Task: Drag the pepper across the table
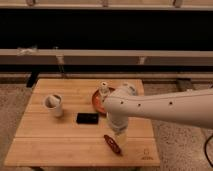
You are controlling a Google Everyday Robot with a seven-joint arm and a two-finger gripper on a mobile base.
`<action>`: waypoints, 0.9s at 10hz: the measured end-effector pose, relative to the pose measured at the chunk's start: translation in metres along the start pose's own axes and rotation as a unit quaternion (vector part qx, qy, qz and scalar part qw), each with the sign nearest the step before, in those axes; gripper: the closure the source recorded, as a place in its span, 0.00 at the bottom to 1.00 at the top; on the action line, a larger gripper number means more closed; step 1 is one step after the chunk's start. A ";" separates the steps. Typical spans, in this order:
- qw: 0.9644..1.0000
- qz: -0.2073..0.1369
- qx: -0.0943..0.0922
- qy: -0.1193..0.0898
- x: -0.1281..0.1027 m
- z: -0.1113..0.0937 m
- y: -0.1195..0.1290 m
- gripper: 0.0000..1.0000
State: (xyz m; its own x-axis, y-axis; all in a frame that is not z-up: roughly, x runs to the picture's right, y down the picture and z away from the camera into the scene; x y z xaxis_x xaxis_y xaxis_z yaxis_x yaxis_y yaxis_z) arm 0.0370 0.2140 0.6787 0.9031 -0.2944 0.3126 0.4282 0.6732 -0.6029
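At front edge of plank-strip table (60,142), slim glossy dark-red pepper (112,144); pincer (121,142) nearby, grip state cannot tell.

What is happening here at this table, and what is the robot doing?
A white robot arm reaches in from the right over the table. Its gripper is near the pepper, which lies near the front edge. I cannot tell whether they touch. Farther back sit a black rectangle, an orange plate and a white cup.
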 end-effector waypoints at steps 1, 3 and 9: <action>1.000 0.004 -0.010 0.001 -0.006 0.006 -0.001 0.20; 0.998 0.043 -0.032 0.013 -0.012 0.025 -0.004 0.20; 0.971 0.234 -0.028 0.034 0.001 0.049 -0.015 0.20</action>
State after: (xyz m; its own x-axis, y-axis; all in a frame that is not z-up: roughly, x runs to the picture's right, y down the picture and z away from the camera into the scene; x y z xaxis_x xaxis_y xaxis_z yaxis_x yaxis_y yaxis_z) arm 0.0302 0.2369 0.7239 0.9985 -0.0104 -0.0545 -0.0312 0.7070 -0.7065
